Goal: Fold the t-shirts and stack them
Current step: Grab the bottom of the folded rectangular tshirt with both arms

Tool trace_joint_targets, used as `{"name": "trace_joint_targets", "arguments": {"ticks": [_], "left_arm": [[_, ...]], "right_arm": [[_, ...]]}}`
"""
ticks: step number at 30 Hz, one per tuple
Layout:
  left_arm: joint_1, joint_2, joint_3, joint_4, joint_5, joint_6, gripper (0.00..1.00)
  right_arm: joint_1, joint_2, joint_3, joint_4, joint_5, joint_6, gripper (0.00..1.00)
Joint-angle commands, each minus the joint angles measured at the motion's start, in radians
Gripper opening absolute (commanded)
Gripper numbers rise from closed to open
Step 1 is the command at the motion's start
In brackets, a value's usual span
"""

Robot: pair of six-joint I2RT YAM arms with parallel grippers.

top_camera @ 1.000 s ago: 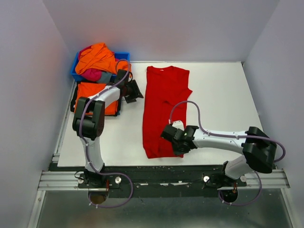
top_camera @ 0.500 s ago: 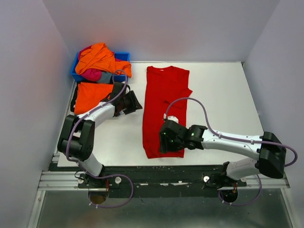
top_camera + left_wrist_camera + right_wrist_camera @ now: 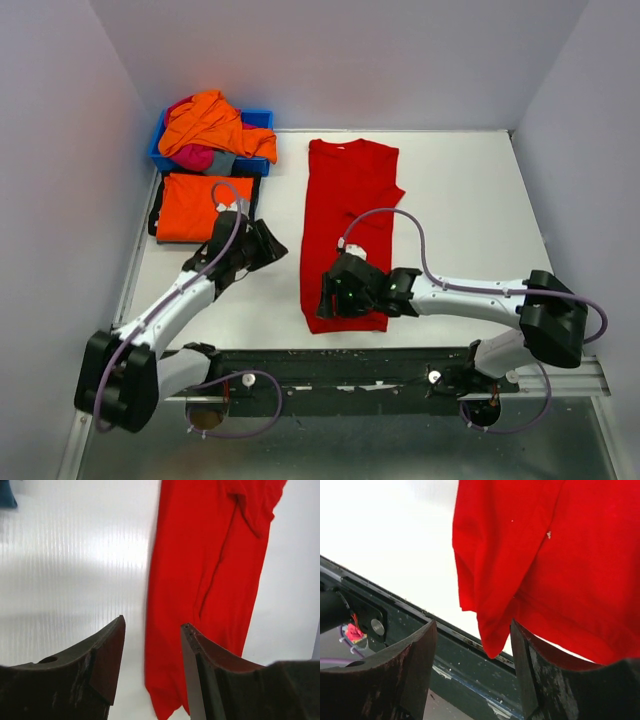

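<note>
A bright red t-shirt, folded lengthwise, lies in the middle of the white table. My right gripper hovers open at its near left hem corner. In the right wrist view that corner hangs loose between the spread fingers, pinched by neither. My left gripper is open over bare table just left of the red t-shirt, holding nothing. A folded orange t-shirt lies flat at the left.
A blue bin at the back left holds a heap of orange, pink and grey shirts. The dark metal rail runs along the table's near edge, right below the red hem. Grey walls close in three sides.
My left arm drew back from the folded orange t-shirt toward the near side. My right gripper slid left along the red hem and its jaws opened wider.
</note>
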Motion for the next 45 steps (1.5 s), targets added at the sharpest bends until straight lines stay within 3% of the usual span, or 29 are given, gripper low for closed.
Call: {"name": "trace_joint_targets", "arguments": {"ticks": [1, 4, 7, 8, 9, 14, 22, 30, 37, 42, 45], "left_arm": [[-0.055, -0.202, -0.123, -0.157, -0.042, -0.049, 0.60], [-0.124, -0.321, -0.192, -0.230, -0.045, -0.115, 0.60], [-0.234, -0.397, -0.216, -0.283, -0.082, -0.201, 0.60], [-0.266, -0.410, -0.218, -0.302, -0.097, -0.224, 0.60], [-0.300, -0.421, -0.221, -0.313, -0.113, -0.250, 0.60], [-0.434, -0.387, -0.229, -0.305, -0.151, -0.353, 0.59], [-0.566, -0.258, -0.269, -0.184, -0.220, -0.488, 0.56], [-0.584, -0.152, -0.253, -0.127, -0.229, -0.503, 0.51], [-0.589, -0.142, -0.238, -0.103, -0.239, -0.480, 0.59], [-0.590, -0.051, -0.210, -0.064, -0.228, -0.466, 0.53], [-0.590, -0.011, -0.207, -0.058, -0.223, -0.462, 0.31]], "right_arm": [[-0.011, -0.009, -0.027, 0.040, 0.098, 0.043, 0.65], [-0.058, 0.003, 0.005, 0.037, 0.078, -0.003, 0.50], [-0.121, 0.031, 0.043, 0.034, 0.014, -0.058, 0.13], [-0.140, 0.043, 0.058, 0.043, -0.008, -0.084, 0.04], [-0.160, 0.058, 0.072, 0.044, -0.032, -0.110, 0.01], [-0.235, 0.176, 0.167, 0.066, -0.164, -0.210, 0.01], [-0.249, 0.335, 0.255, 0.165, -0.187, -0.313, 0.01], [-0.260, 0.408, 0.252, 0.229, -0.275, -0.308, 0.01], [-0.261, 0.428, 0.259, 0.229, -0.287, -0.305, 0.01], [-0.261, 0.434, 0.264, 0.229, -0.292, -0.307, 0.01], [-0.260, 0.434, 0.263, 0.229, -0.282, -0.308, 0.01]]}}
